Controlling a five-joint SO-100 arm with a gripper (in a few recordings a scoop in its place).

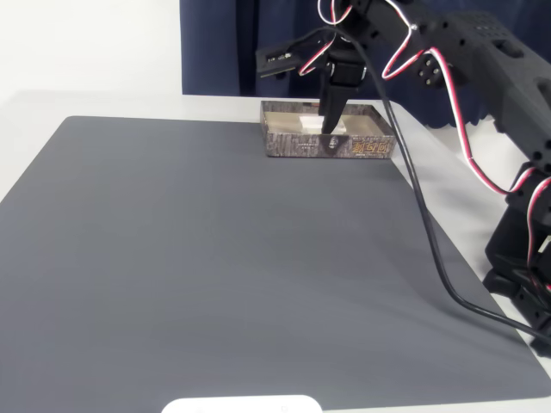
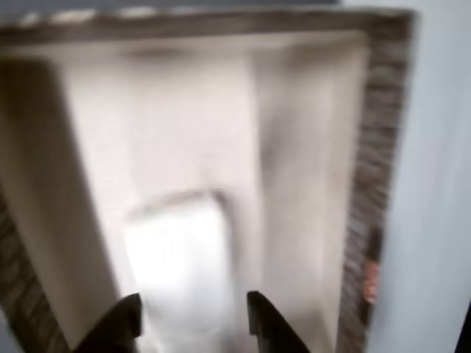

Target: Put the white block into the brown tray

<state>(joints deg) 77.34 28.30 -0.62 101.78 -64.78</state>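
The white block (image 2: 180, 257) lies on the pale cream floor inside the brown tray (image 1: 297, 146). In the wrist view it is a bright, blurred off-white oblong low in the picture, between the two dark fingertips (image 2: 268, 327) at about 6 o'clock. In the fixed view the white block (image 1: 308, 124) shows as a pale patch within the tray, on both sides of the black gripper (image 1: 331, 120), which reaches down into the tray from 12 o'clock. The fingers stand apart, one on each side of the block; whether they touch it cannot be told from the blur.

The tray's walls carry a dark wood-bark pattern. On its front wall, in the fixed view, there is a small dark emblem near the middle and gold lettering toward 3 o'clock, too small to read. In the wrist view the brown tray (image 2: 372, 147) shows its patterned wall at 3 o'clock, with an orange smudge on it.

The tray stands at the far edge of a dark grey mat (image 1: 224, 275) that covers a white table (image 1: 52, 107). Behind, at 12 o'clock, hangs a dark blue curtain (image 1: 219, 43) against a white wall. A flat rounded white piece (image 1: 243, 403) peeps in at 6 o'clock. Red and white wires and a black cable (image 1: 422, 215) trail along the black arm at 2 o'clock.
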